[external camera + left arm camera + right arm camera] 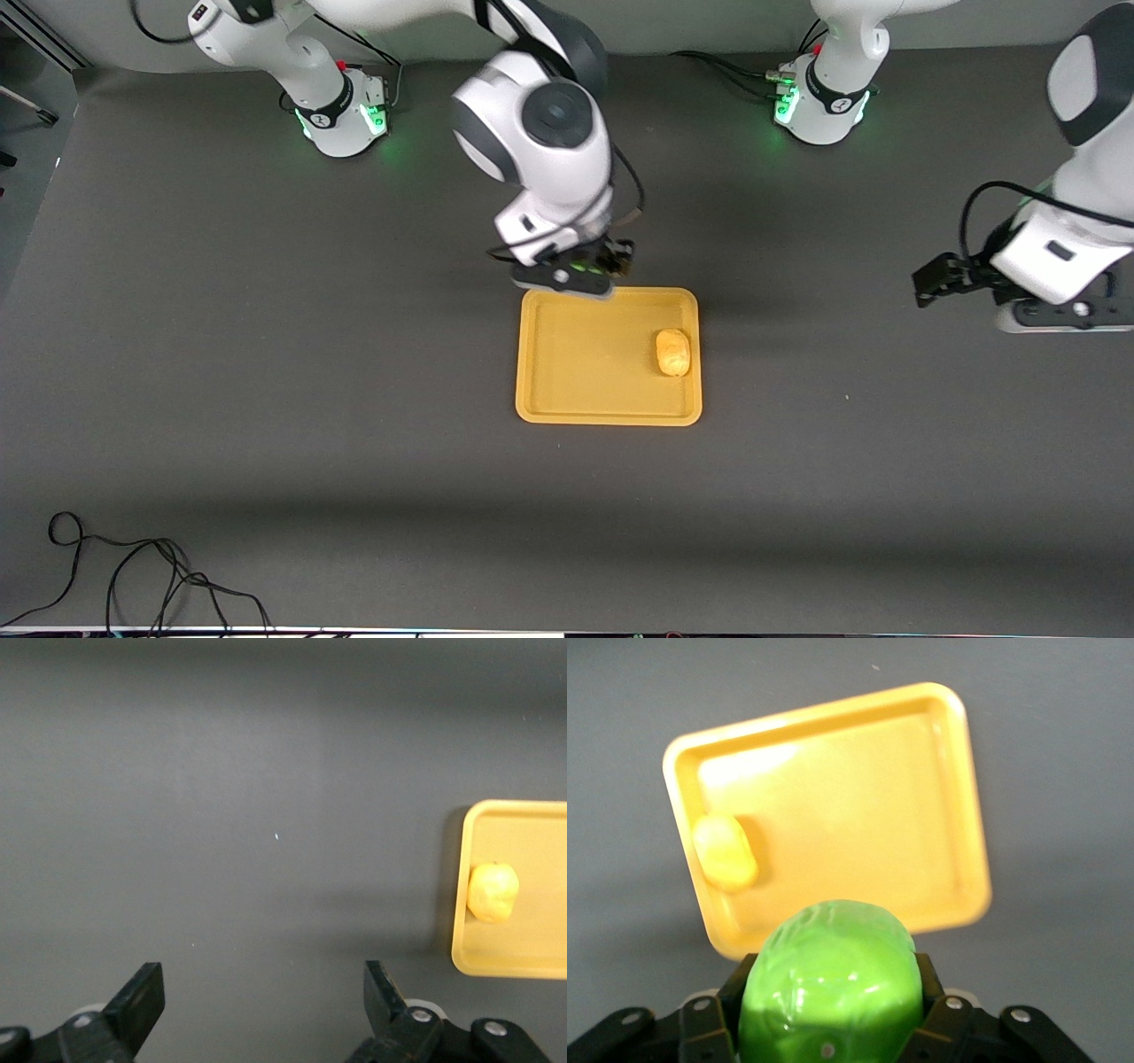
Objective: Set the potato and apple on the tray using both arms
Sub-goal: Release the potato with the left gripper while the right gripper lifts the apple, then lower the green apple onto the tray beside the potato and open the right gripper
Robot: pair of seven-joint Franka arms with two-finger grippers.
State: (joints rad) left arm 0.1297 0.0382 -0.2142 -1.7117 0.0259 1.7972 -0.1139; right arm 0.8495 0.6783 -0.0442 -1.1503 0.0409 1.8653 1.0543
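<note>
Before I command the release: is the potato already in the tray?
Yes. The potato lies inside the tray, by the rim toward the left arm's end.

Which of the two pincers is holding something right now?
The right pincer, over the tray's edge, is shut on the apple. The left pincer is open and empty.

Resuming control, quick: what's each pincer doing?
Left pincer: open, empty, over bare table.
Right pincer: shut on the apple, above the tray edge.

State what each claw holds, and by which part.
Right claw, over the tray's edge, grips the apple by its sides. Left claw is open, holding nothing.
</note>
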